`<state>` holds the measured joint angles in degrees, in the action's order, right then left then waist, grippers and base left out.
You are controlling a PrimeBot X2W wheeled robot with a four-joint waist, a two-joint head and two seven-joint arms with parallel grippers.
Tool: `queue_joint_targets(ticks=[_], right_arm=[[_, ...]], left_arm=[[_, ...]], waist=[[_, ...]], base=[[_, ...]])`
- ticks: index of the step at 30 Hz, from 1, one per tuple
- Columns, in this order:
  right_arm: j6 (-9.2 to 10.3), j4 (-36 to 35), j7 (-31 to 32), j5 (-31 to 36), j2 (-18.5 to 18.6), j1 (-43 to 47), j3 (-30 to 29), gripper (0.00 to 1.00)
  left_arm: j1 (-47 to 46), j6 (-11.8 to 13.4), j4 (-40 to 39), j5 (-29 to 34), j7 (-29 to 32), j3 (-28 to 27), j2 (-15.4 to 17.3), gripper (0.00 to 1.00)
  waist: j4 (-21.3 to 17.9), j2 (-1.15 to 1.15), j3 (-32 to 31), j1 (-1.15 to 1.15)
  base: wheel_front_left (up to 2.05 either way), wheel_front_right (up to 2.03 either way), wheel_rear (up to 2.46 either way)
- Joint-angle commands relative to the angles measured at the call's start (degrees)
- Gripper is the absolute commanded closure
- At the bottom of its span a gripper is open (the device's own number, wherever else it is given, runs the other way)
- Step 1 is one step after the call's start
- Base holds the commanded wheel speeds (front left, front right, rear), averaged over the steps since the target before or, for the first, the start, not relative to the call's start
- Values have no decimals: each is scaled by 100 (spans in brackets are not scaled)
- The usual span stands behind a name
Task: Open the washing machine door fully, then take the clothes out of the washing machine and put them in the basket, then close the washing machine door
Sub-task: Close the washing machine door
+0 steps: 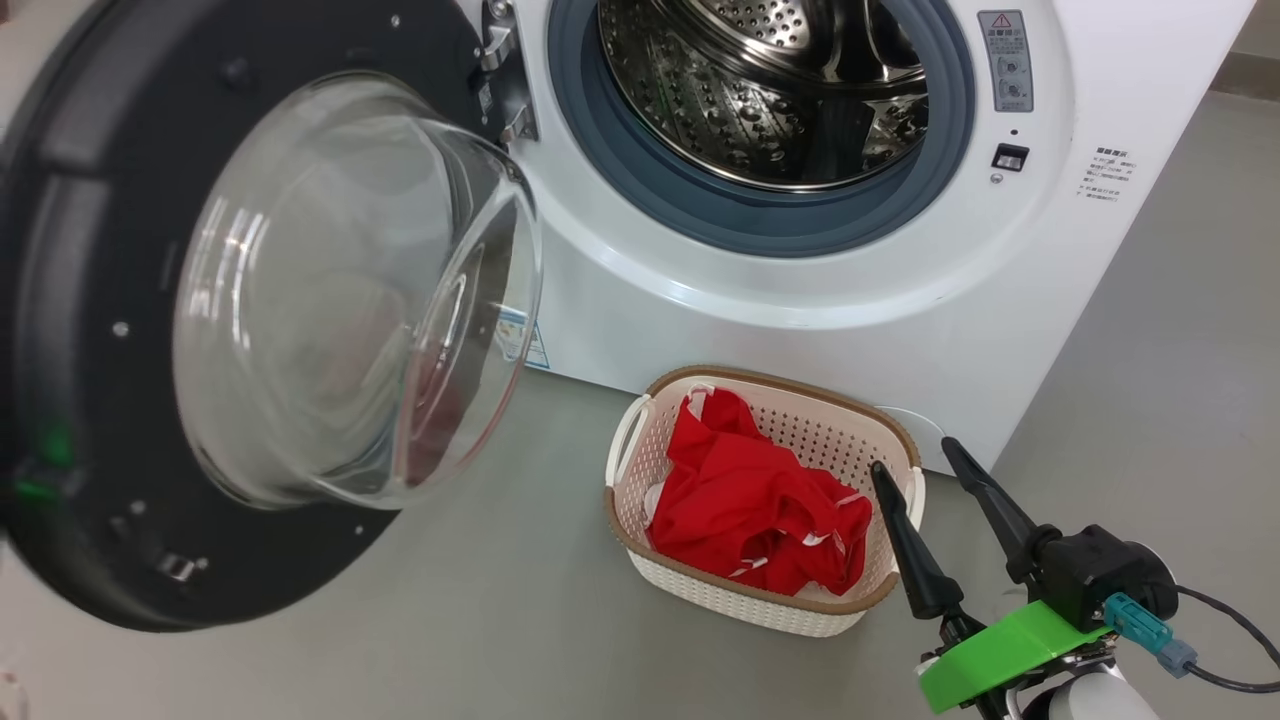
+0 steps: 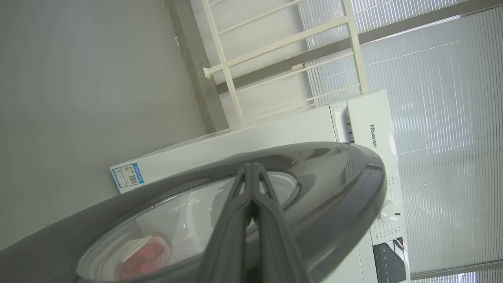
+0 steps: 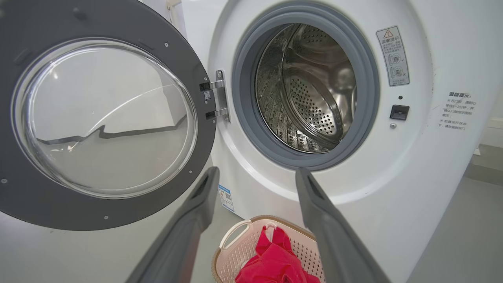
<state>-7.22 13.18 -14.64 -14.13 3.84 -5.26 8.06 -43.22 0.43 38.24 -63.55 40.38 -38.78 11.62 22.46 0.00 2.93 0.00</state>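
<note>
Clothes [image 1: 750, 500] lie in basket [image 1: 740, 605] beside splayed right gripper [image 1: 913, 456]; left gripper [image 2: 251, 167] pinched together.

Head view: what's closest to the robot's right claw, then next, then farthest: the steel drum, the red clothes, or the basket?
Starting from the right claw:
1. Basket, on the floor, its right end just beside the claw.
2. Red clothes, inside the basket, to the claw's left.
3. Steel drum, far up inside the washing machine.
</note>
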Motion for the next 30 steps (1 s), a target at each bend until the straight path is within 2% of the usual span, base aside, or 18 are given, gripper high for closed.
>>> queue_joint_targets(ticks=[1, 9, 14, 20, 26, 30], right_arm=[[-26, -162, -36, -38, 3, -141, 116, 0], [-26, -159, -36, -48, -20, -134, 141, 0], [-26, -157, -36, -43, -28, -135, 127, 0], [-26, -159, -36, -45, -42, -184, 126, 0], [-26, -148, -36, -61, -61, -251, 169, 0], [-26, -152, -36, -78, -70, -288, 177, 0]], left_arm=[[195, 33, -377, -128, 210, -6, -33, 100], [751, 384, -1835, -397, 604, 36, -644, 100], [1050, 621, -2542, -578, 745, 173, -811, 100], [1506, 991, -3239, -1177, 704, 642, -870, 100], [2016, 1277, -3849, -1985, 321, 1366, -872, 100], [2337, 1386, -4250, -2304, 27, 1861, -873, 100]], waist=[[16, 0, 0, 0], [15, 0, 23, 0], [4, 0, 55, 0], [-79, 0, 114, 0], [-204, 0, 155, 0], [-274, 0, 184, 0]], base=[[0, 0, 0], [0, 0, 0], [0, 0, 0], [0, 0, 0], [0, 0, 0], [0, 0, 0]])
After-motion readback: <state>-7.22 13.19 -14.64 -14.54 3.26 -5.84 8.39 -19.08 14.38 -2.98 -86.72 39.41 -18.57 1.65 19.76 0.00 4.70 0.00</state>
